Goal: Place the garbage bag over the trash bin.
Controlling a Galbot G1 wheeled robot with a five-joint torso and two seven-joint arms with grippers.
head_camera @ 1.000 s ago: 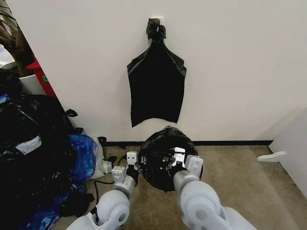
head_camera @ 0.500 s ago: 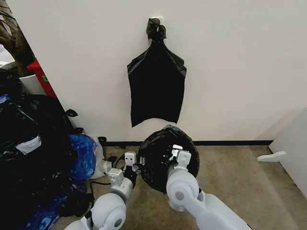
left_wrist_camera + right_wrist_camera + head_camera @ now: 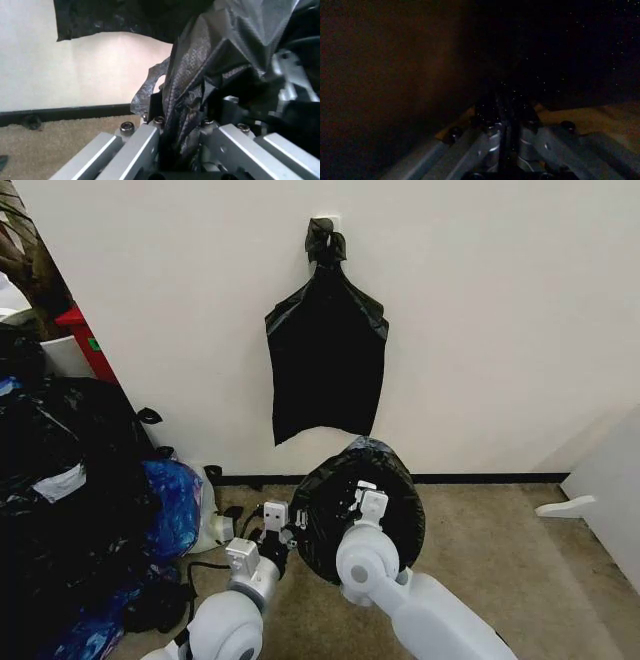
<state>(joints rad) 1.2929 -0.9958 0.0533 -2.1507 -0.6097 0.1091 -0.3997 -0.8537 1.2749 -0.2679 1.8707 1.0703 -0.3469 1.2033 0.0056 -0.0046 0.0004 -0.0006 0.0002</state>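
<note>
Between your two grippers hangs the garbage bag (image 3: 385, 495), a glossy black bulge. Your left gripper (image 3: 283, 528) is clamped on its crinkled edge at the bag's left side; your right gripper (image 3: 362, 498) pinches film inside the bag's dark mouth.

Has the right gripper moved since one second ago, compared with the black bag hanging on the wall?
Yes. The right gripper has shifted slightly to the robot's left and farther into the garbage bag, toward the hanging bag.
</note>
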